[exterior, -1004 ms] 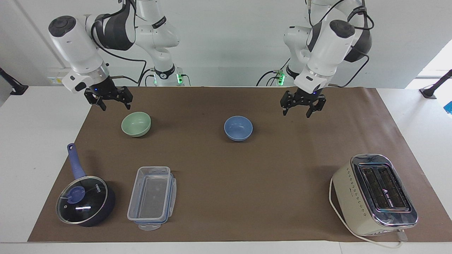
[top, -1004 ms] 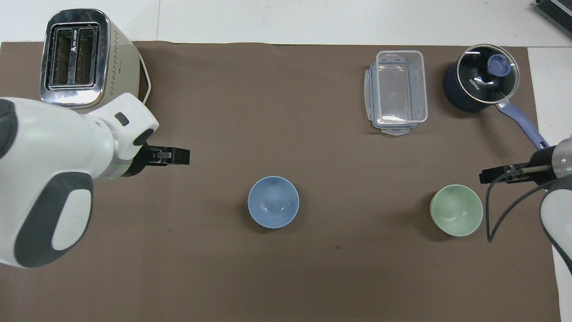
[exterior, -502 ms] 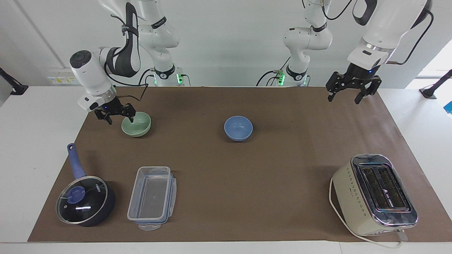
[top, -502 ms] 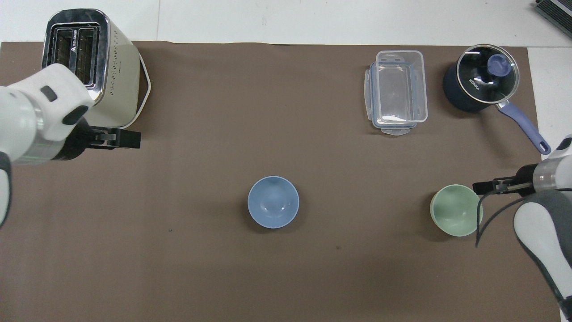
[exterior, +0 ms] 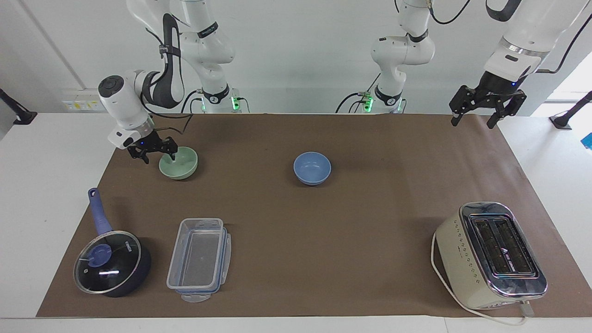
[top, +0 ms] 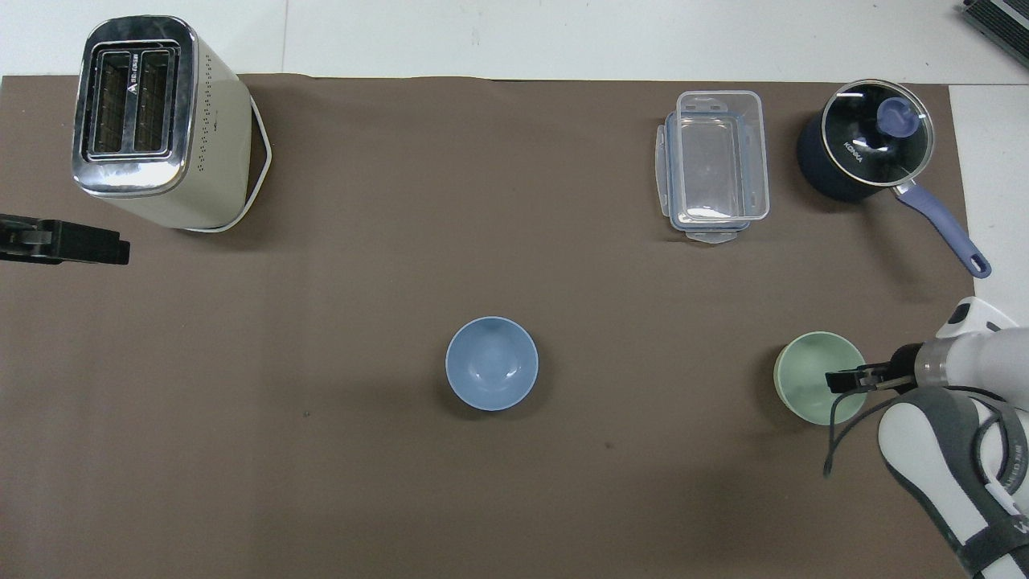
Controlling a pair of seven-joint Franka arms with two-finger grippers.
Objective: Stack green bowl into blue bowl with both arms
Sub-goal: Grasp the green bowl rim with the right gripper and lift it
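Zero stacking done, I judge: right gripper [exterior: 155, 151] open astride green bowl [exterior: 178, 163] rim; blue bowl [exterior: 312, 168] apart; left gripper [exterior: 484, 107] open, waiting.

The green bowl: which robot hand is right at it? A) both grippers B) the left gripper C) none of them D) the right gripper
D: the right gripper straddles the rim of the green bowl, one finger inside it and one outside, while the left gripper hangs high over the table's edge at the left arm's end.
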